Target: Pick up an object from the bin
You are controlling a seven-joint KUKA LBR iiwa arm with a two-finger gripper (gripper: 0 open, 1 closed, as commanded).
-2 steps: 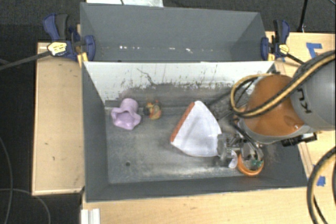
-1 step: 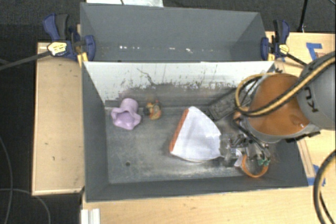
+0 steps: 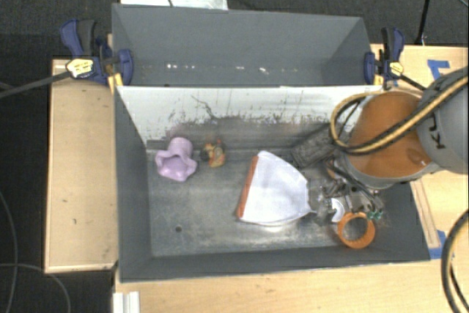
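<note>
Gripper [image 3: 331, 203] is down low in the lower right of the bin [image 3: 190, 227], just above an orange ring [image 3: 356, 231] and against the white cloth [image 3: 277, 190]; can't tell if it's gripping anything. Nothing lifted yet imo. Purple toy [image 3: 176, 160] sits further back, left.
</note>
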